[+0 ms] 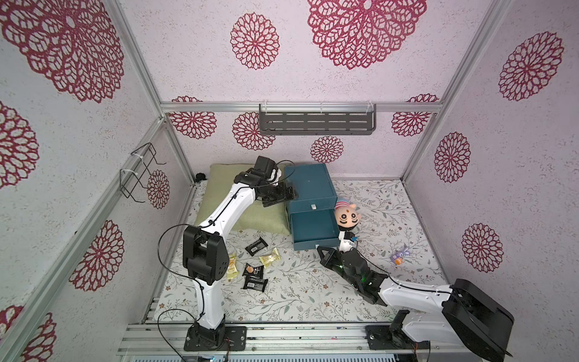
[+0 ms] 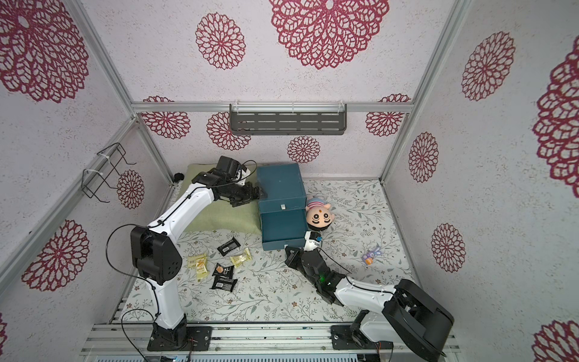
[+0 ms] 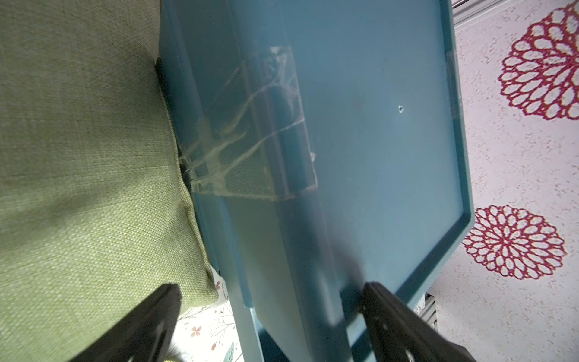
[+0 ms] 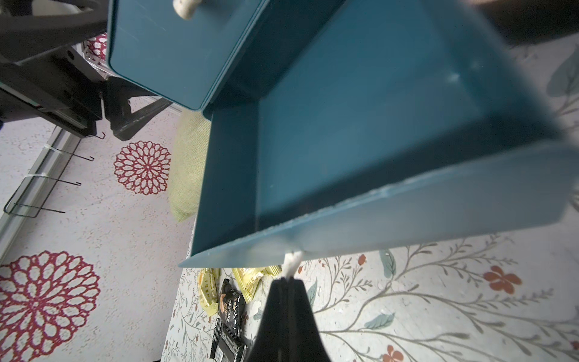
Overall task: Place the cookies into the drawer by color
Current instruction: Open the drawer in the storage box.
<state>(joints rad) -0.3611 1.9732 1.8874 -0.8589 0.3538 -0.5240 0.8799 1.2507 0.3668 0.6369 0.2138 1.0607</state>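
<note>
Floral surface (image 1: 297,294): drawer (image 1: 308,181), green cushion (image 1: 219,188) beside left hand (image 1: 286,196); cookies (image 1: 254,272) left of right hand (image 1: 320,249); plush toy (image 1: 346,216) beyond it, purple toy (image 1: 399,256) right.

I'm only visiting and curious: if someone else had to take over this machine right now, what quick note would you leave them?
Left hand: open, straddling a top edge of the blue chest, beside the green cushion.
Right hand: shut on the white pull tab of the pulled-out drawer.
Cookies: black packets and yellow packets lie on the table, on the robot's left, in front of the cushion.
Done: one drawer open, empty.
Left: sort every visible packet into drawers by color.
</note>
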